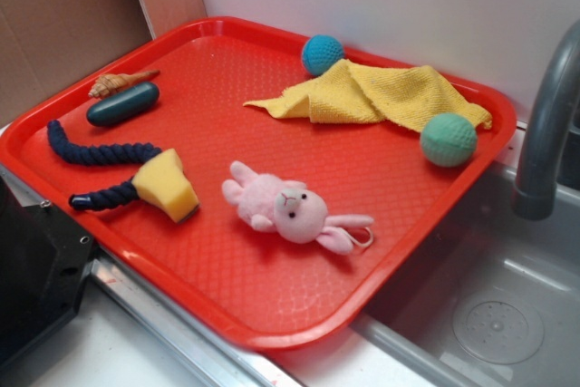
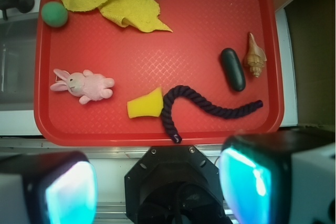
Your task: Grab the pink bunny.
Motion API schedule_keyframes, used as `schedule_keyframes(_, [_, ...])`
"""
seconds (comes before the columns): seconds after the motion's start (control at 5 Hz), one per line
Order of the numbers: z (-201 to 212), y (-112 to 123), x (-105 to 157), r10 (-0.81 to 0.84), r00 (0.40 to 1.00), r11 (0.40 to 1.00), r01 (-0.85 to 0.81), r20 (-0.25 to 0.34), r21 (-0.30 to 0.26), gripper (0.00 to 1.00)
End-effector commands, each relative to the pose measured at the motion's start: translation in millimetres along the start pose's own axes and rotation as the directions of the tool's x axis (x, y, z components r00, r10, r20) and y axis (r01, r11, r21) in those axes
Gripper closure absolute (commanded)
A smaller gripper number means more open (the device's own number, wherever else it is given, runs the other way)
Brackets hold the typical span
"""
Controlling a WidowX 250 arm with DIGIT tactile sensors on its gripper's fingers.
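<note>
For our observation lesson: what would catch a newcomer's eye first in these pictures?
The large bright red plastic tray beside a grey sink dominates. Near its front middle lies the small pale pink plush bunny on its back, clear of everything else. Behind it, a crumpled yellow cloth sits between a blue ball and a green ball.

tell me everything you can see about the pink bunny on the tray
The pink bunny is a small pale pink plush toy with a fuzzy, soft-looking surface. It has two long floppy ears, tiny dark eyes, stubby arms and legs, and a thin loop by its ears. It lies flat on the red tray, face up, ears pointing toward the sink side. Nothing but the tray touches it: the yellow sponge sits apart to one side, and the gripper is open, well away from it.
</note>
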State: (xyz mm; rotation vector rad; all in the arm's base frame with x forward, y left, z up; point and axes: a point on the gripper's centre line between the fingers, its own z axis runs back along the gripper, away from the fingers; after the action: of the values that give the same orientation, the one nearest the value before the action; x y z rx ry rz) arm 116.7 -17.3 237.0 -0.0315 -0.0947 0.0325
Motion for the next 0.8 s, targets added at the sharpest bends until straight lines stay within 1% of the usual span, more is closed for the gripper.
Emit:
schedule_keyframes(0.0, [0,0,0,0.000,1.000,1.000,0.000,0.000,0.000,0.00])
schedule_keyframes(0.2, [-55,-49,29,-0.250,0.963,0.966,0.254,-0.099,0.036,0.00])
schedule_keyframes(0.4, [-108,-106,50,-0.482,0.872,0.875,0.485,-0.087,0.014,0.00])
schedule_keyframes(0.6, [-159,-129,46,-0.684,0.726,0.728,0.685,-0.070,-0.006,0.00])
